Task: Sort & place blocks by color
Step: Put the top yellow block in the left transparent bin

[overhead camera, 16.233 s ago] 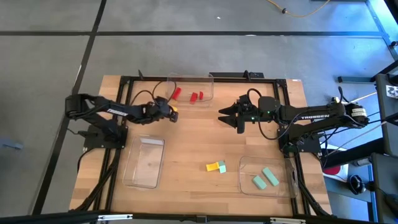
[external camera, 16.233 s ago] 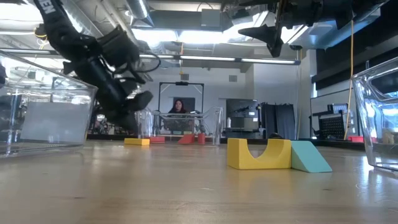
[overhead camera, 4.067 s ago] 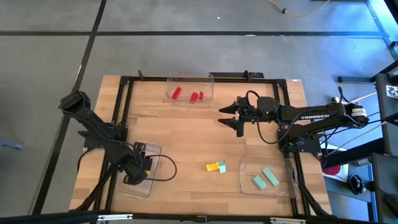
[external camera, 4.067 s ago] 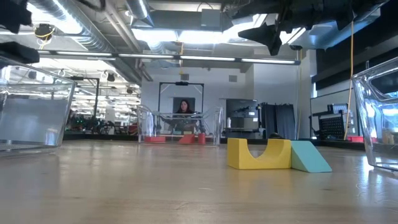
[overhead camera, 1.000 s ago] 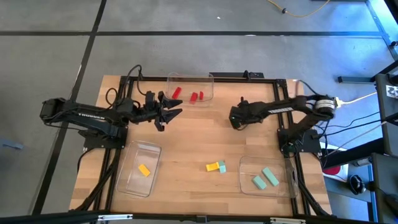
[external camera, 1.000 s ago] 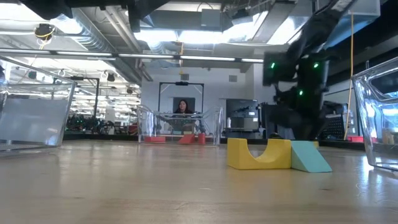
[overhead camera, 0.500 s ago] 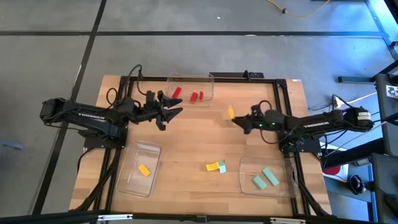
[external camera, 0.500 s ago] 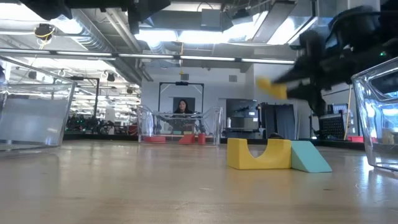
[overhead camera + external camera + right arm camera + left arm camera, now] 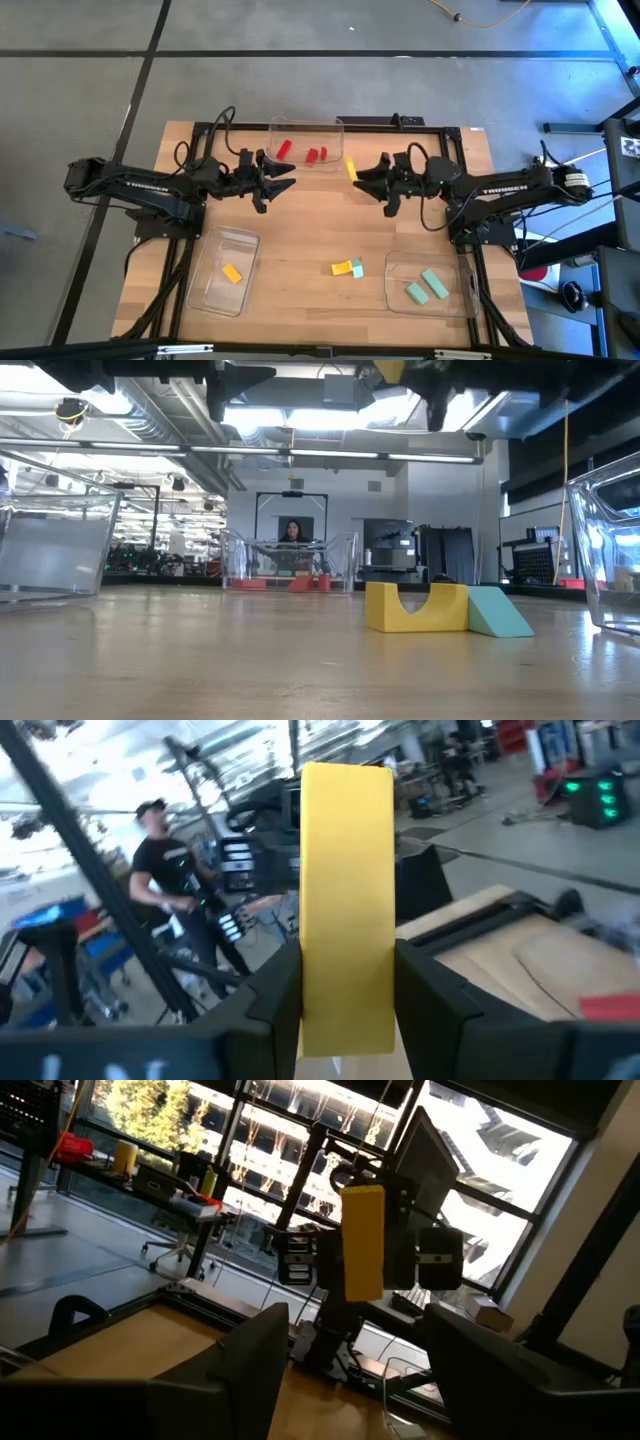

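Observation:
High over the table's far middle, my right gripper is shut on a yellow bar block, which also shows in the right wrist view. My left gripper stands open a short way to the block's left and faces it. The left wrist view shows the block ahead of the open fingers. A yellow arch block and a teal block rest flat on the table. One yellow block lies in the near left tray. My right gripper pinches the yellow bar by its two long side faces, near one end, between its two fingers. The fingers come about level from the table's right. Most of the bar sticks out past them. The bar is lifted clear, high above the table.
The clear tray at the far edge holds red blocks. The near right tray holds two green blocks. The near left tray stands by the left edge. A person sits in the room behind.
My right gripper has risen from the table's far middle with the yellow bar in its fingers. It has swung from pointing down to pointing at the left gripper. It has carried the bar up and toward the table's left.

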Motion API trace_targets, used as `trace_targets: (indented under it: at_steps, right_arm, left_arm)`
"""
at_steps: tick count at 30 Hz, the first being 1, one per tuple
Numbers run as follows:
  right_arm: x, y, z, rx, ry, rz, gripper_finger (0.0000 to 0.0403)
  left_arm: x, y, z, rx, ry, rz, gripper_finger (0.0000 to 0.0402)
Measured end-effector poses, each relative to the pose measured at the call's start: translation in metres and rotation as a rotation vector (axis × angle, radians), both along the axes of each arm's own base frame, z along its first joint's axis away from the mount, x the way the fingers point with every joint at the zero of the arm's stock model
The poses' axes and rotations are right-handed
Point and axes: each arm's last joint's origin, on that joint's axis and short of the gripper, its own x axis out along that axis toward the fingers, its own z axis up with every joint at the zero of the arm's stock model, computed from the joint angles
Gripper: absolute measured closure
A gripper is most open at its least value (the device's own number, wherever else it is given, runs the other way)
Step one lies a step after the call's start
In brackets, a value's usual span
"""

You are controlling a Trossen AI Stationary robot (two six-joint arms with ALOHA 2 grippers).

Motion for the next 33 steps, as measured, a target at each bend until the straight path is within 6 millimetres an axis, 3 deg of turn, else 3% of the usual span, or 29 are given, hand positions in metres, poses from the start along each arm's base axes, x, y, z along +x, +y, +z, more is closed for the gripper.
trace_targets:
  at_steps: [4, 14, 20, 25, 33]
  right_arm:
    - [0.009, 0.005, 0.010, -0.046, 0.002, 0.026, 0.0279]
    - [0.013, 0.005, 0.005, -0.022, 0.021, 0.028, 0.0279]
    - [0.041, 0.006, -0.005, -0.030, 0.094, 0.023, 0.0279]
    - [0.072, 0.013, -0.003, -0.072, 0.108, 0.055, 0.0279]
    - [0.085, 0.016, -0.006, -0.070, 0.170, 0.080, 0.0279]
  left_arm:
    - [0.000, 0.000, 0.000, -0.001, 0.000, 0.000, 0.0179]
    - [0.002, 0.000, 0.000, -0.066, -0.017, -0.017, 0.0179]
    - [0.026, -0.003, -0.001, -0.072, 0.025, -0.038, 0.0179]
    - [0.053, -0.005, -0.002, -0.024, 0.078, -0.054, 0.0179]
    - [0.065, -0.005, 0.005, -0.010, 0.067, -0.090, 0.0179]
